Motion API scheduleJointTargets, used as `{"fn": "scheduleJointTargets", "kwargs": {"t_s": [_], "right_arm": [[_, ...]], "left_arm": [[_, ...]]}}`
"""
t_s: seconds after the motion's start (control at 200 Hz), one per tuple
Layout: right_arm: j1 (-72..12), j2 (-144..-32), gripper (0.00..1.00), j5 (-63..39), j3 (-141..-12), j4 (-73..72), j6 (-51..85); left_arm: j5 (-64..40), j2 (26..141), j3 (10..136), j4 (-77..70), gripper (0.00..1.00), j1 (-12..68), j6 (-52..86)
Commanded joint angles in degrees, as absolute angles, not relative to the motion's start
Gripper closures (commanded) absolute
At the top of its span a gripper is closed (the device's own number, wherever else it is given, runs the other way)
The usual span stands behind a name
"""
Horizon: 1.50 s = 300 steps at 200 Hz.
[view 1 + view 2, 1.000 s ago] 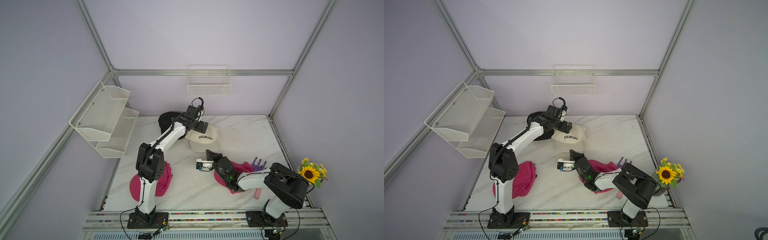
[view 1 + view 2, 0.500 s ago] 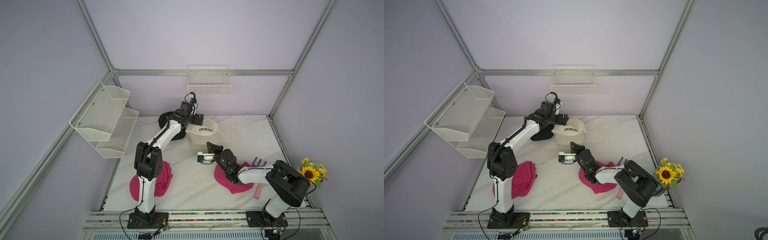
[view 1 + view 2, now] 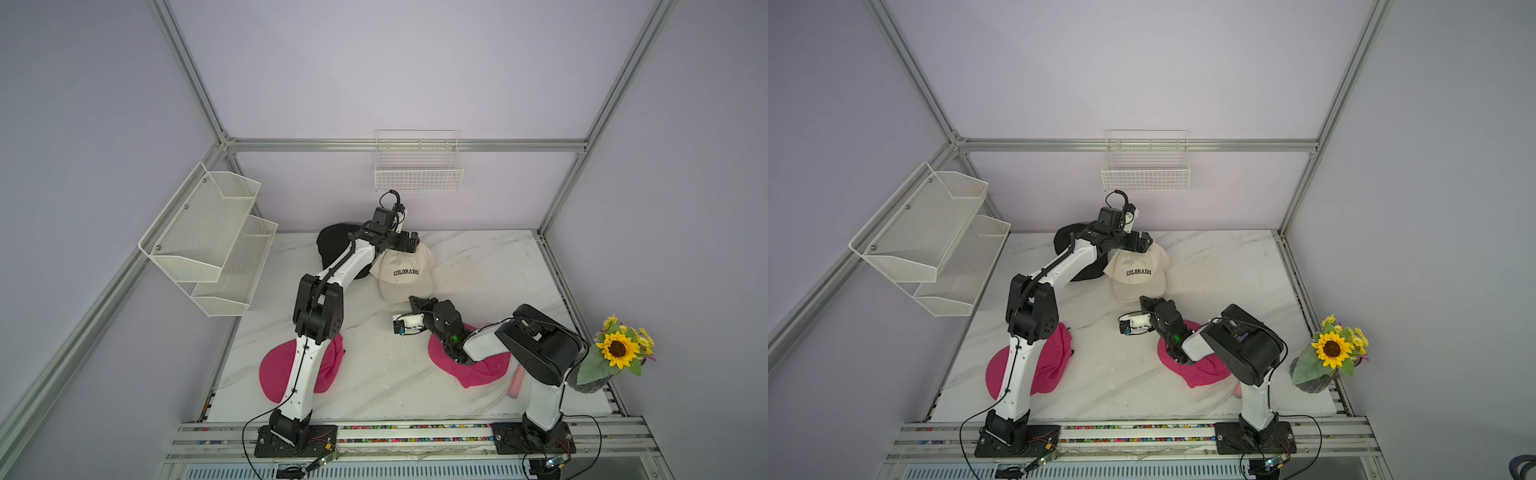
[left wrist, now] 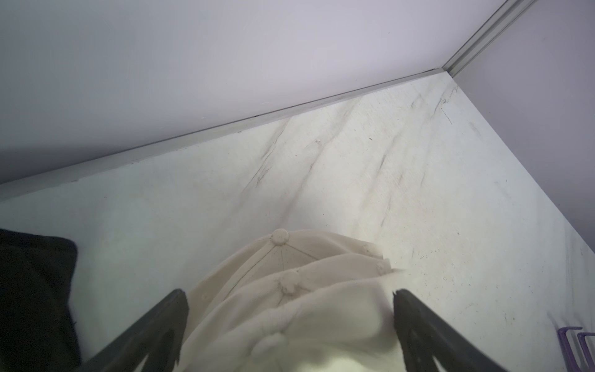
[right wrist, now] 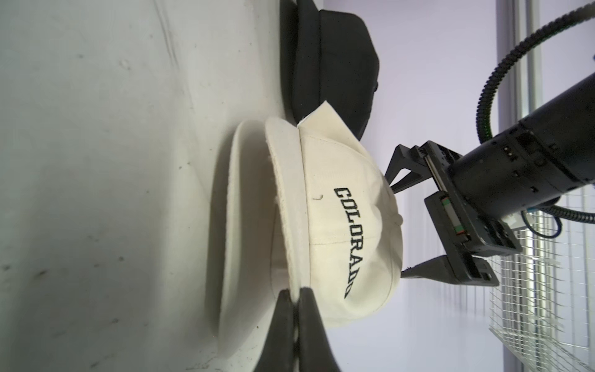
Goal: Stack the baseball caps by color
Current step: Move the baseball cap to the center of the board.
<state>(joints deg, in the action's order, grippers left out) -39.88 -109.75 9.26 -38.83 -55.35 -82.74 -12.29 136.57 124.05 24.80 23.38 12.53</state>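
3 cream COLORADO caps (image 3: 405, 274) sit stacked toward the back of the surface (image 3: 478, 266), just beside the black caps (image 3: 334, 245). Left jaws stand wide, straddling the stack's crown. Right jaws pinch tight on the top cream cap (image 5: 338, 225) at its brim. 1 pink cap (image 3: 274, 370) lies front left, another pink cap (image 3: 478, 372) under the right arm.

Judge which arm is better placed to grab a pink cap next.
Left, probably. The left claw stands open above the cream caps, and a pink cap lies by that arm's base. The right claw is shut on the top cream cap's brim and must release first.
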Motion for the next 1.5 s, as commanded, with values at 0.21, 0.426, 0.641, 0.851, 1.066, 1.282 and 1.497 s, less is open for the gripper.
{"fn": "scheduleJointTargets", "kwargs": {"t_s": [0.21, 0.426, 0.641, 0.851, 1.066, 1.282, 1.497], "right_arm": [[-38.4, -110.2, 1.0, 6.2, -41.6, -56.0, -82.5], [-38.2, -114.6, 1.0, 5.7, -44.4, -52.6, -84.1], [-38.1, -117.3, 1.0, 4.7, -47.8, -42.4, -80.7], [-38.0, -118.0, 1.0, 5.4, -48.8, -39.8, -78.9], [-36.1, -116.9, 1.0, 5.4, -48.9, -39.5, -77.7], [-34.0, -116.4, 1.0, 3.4, -49.9, -38.2, -76.7], [-33.0, -115.6, 1.0, 3.4, -50.1, -37.2, -75.7]], "left_arm": [[-18.9, 141.4, 126.0, 22.8, 0.0, 23.5, 15.9], [-20.1, 142.4, 124.7, 22.8, 0.0, 23.5, 16.8], [-20.4, 142.7, 122.3, 22.8, 0.0, 23.6, 17.0], [-21.4, 143.7, 122.1, 22.7, 0.0, 23.6, 18.0], [-22.7, 144.4, 122.7, 20.6, 0.0, 24.0, 20.9], [-22.1, 146.8, 129.6, 20.7, 0.0, 23.9, 22.4], [-18.7, 137.7, 134.3, 24.2, 0.0, 23.8, 18.8]]}}
